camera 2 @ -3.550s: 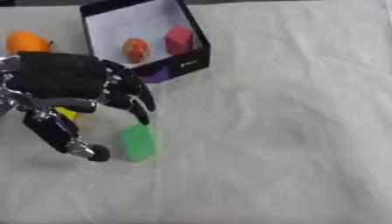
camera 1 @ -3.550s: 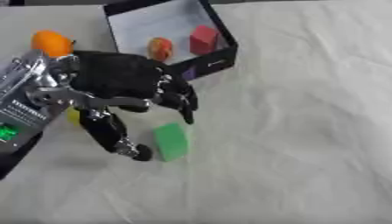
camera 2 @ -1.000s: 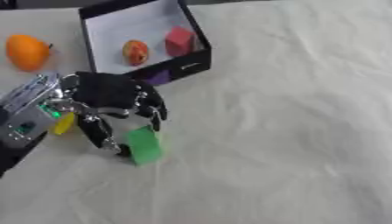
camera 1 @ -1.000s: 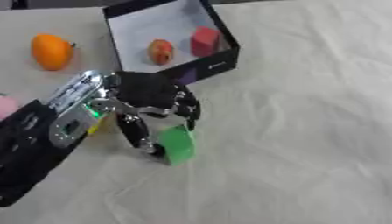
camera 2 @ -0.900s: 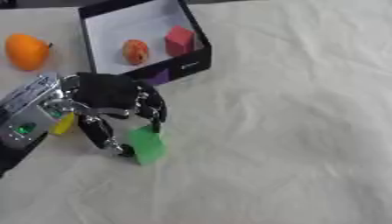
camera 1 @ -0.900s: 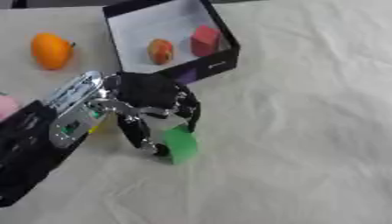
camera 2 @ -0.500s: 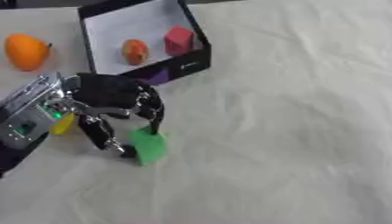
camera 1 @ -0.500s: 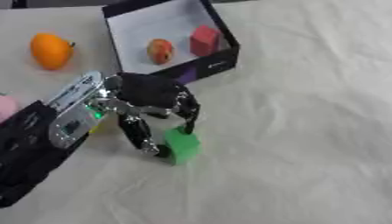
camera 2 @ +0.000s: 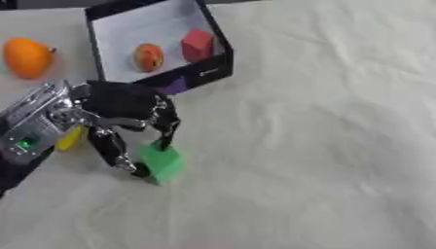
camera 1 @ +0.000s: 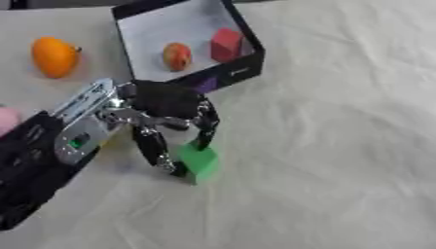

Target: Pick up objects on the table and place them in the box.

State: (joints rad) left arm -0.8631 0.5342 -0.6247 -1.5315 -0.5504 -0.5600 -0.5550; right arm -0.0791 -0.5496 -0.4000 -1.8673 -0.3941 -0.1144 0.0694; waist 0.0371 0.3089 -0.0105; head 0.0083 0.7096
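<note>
Left hand point(camera 1: 166, 104) down over the green block point(camera 1: 198, 163), arm reaching in from the lower left corner. Fingers point(camera 1: 207, 124) curled down onto the block's top far edge, thumb point(camera 1: 154, 148) hooked in against its near left side: a pinch across the block, apparently to trap it from two sides before a lift. Block sitting tilted on the cloth-covered worktop point(camera 1: 340, 146), one edge seemingly raised, so likely mid-pickup rather than resting flat; hard to say whether clear of the cloth. Well short of the box point(camera 1: 243, 46), which stands open toward the far left, black-walled, pale inside.

Count so far: two things already in the box, one round orange-red fruit point(camera 1: 177, 56) and one red block point(camera 1: 226, 44), side by side near the front wall. Out on the worktop: one green block in the pinch, one orange fruit point(camera 1: 54, 57) alone left of the box; the small purple patch is just print on the box's front wall. Also a scrap of yellow point(camera 2: 70, 137) peeking from under the wrist and a bit of pink point(camera 1: 9, 119) at the left edge, neither identifiable. Right hand nowhere to be seen.
</note>
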